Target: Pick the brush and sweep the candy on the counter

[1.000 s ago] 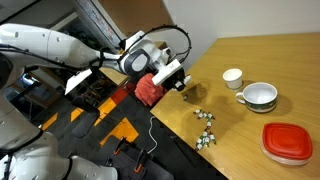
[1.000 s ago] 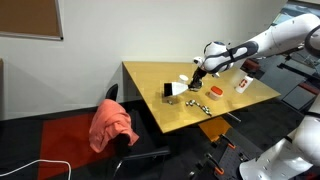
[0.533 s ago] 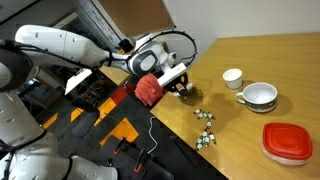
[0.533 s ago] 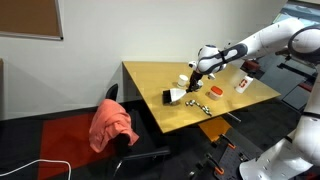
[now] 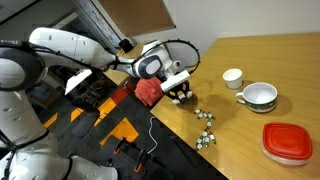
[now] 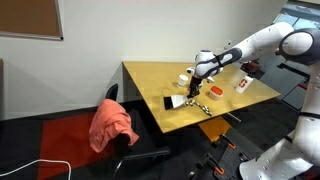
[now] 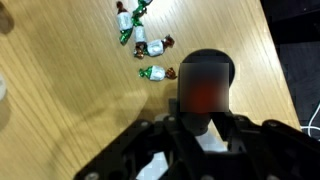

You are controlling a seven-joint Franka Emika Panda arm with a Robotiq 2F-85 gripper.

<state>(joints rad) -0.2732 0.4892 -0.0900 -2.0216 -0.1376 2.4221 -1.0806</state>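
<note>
Where the arm reaches in over the counter (image 5: 265, 55), the gripper (image 5: 177, 88) is clenched on the brush (image 5: 186, 97), bristles pointing sideways over the wood close to the near edge. Whether the bristles touch the surface cannot be told in either exterior view.

In the wrist view the gripper (image 7: 205, 135) fills the lower edge. Its fingers are dark and partly cut off, and the brush (image 7: 205, 82) is an out-of-focus dark mass with a reddish blur at its centre. Only part of its white head shows past the jaws.

The candy (image 7: 150, 44) lies just beyond the brush, toward the top of the wrist view, and the top edge crops the cluster. In an exterior view the candy (image 5: 207, 126) forms a loose string beside the brush, too small to count. In an exterior view the brush (image 6: 178, 100) and candy (image 6: 201, 106) are tiny and barely separable.

A cup (image 5: 232, 77), a bowl (image 5: 259, 96) and a red lid (image 5: 288, 142) stand well apart from the candy. The lid is wholly inside the frame.
</note>
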